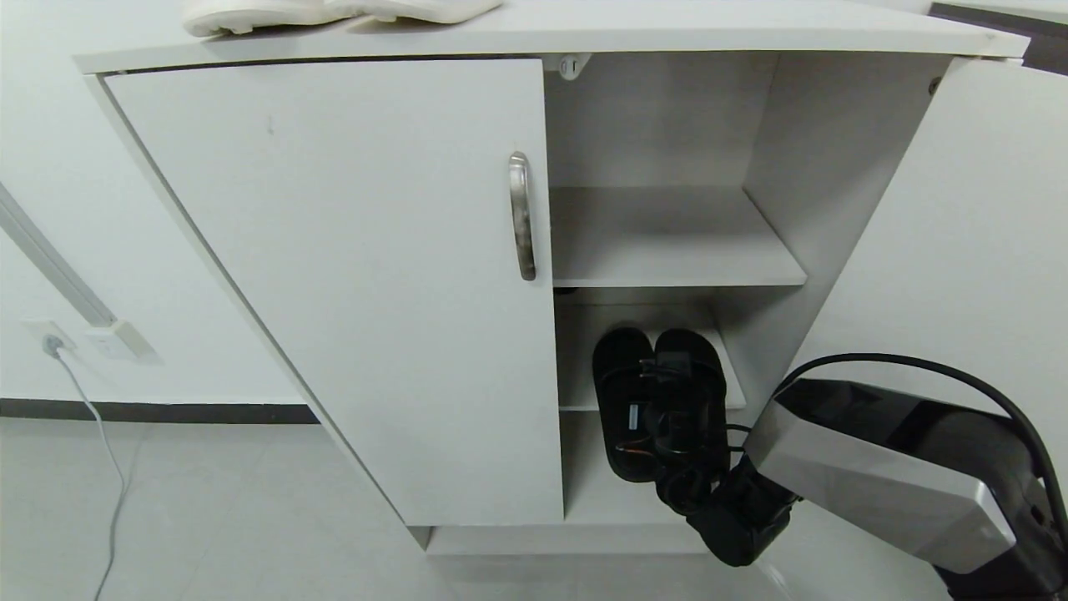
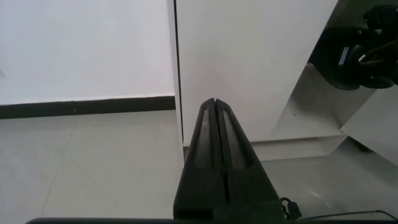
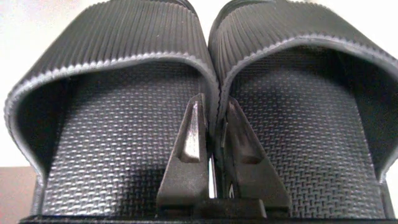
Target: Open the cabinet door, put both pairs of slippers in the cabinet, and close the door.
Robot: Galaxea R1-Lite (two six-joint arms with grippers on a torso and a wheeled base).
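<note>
Right end effector (image 3: 214,104) clamping black slippers (image 3: 118,143) at open cabinet (image 1: 667,242), left end effector (image 2: 214,102) clenched, empty.

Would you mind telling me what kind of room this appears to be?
Probably a plain indoor room, perhaps an entryway or test space: a white cabinet, black slippers and a wall socket.

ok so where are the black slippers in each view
head view: black slippers low in the cabinet's open right half
left wrist view: far off, past the closed door's edge
right wrist view: close up, side by side
landmark: right end effector shut on their inner straps, in head and right wrist views
</note>
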